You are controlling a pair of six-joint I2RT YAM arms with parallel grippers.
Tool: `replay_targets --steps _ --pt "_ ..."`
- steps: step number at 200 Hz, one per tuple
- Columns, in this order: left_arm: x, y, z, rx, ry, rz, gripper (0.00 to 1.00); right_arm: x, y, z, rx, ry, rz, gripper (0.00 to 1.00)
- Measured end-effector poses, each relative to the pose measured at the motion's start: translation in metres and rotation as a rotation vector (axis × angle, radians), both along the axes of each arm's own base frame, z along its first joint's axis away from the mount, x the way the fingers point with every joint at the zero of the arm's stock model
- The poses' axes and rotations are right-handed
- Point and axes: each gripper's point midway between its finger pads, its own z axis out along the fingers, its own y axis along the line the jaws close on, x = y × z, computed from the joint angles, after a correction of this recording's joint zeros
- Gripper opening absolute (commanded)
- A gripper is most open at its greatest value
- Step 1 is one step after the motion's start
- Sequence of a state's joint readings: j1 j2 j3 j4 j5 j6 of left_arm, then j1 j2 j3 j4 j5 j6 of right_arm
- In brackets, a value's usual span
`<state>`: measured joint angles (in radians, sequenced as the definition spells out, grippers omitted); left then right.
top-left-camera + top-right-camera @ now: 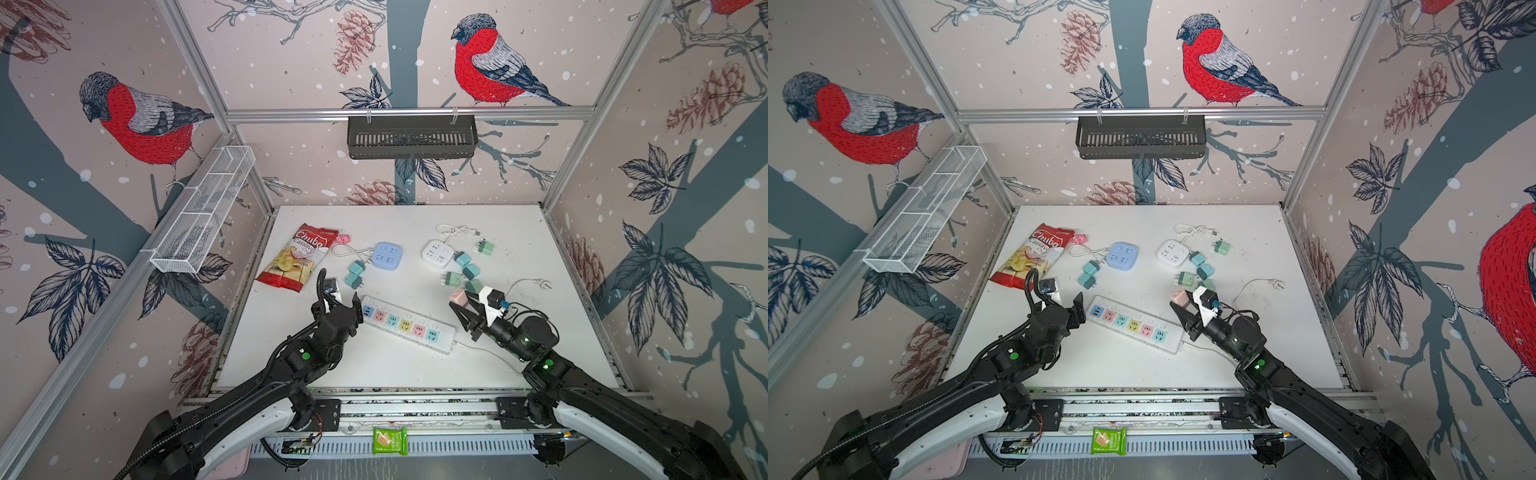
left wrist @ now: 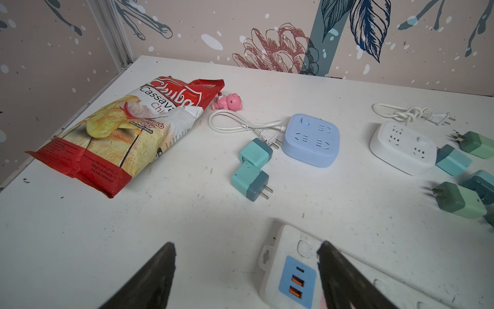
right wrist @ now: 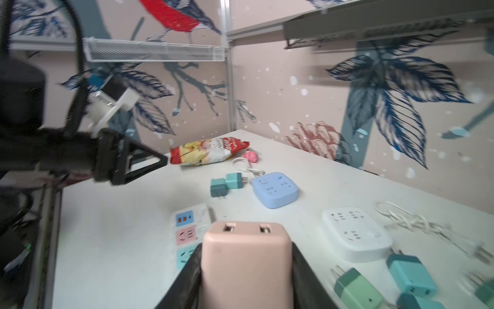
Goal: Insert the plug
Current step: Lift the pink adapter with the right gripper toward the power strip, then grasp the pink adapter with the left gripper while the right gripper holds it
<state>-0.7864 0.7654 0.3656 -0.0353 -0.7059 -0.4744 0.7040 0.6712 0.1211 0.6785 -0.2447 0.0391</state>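
Two arms are reaching in from the near edge of the white desk [image 1: 374,370], past a green snack packet [image 1: 389,441] that is lying on the front rail. The left arm [image 1: 291,365] is holding its jaws spread wide and empty at the blue USB end of the multicoloured power strip [image 1: 407,326]; in the left wrist view one finger [image 2: 344,278] is standing over the strip and the other over bare desk. The right arm [image 1: 540,361] is holding its jaws firmly on the sides of the pink plug [image 3: 246,267], which is up in the air near the strip's cabled end [image 1: 1179,298] and is not seated in any socket. Farther back, a pair of teal adapters [image 1: 355,274] is lying beside a blue cube socket [image 1: 386,255], while more teal and green adapters [image 1: 465,266] are clustering around a white cube socket [image 1: 438,252]. A red chips bag [image 1: 295,262] and a small pink toy [image 1: 344,239] are lying to the far left. A white wire basket [image 1: 203,208] and a black basket [image 1: 411,137] are hanging on the walls.
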Motion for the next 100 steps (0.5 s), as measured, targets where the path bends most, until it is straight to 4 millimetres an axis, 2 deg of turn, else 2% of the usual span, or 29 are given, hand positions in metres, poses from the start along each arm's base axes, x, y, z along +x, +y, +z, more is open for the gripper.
replay_targets --steps 27,63,85,100 --pt "-0.001 0.0 0.001 -0.007 -0.004 -0.005 0.83 -0.018 0.013 0.004 -0.039 -0.114 0.097 0.03" --pt "-0.003 -0.004 0.009 -0.046 -0.023 -0.032 0.81 -0.032 0.02 -0.008 -0.107 -0.216 0.149 0.04" --pt "-0.006 -0.018 0.021 -0.109 -0.033 -0.112 0.8 -0.045 0.022 -0.022 -0.161 -0.304 0.188 0.04" --pt "-0.01 -0.035 0.032 -0.16 -0.034 -0.204 0.78 -0.049 0.023 -0.025 -0.192 -0.367 0.198 0.04"
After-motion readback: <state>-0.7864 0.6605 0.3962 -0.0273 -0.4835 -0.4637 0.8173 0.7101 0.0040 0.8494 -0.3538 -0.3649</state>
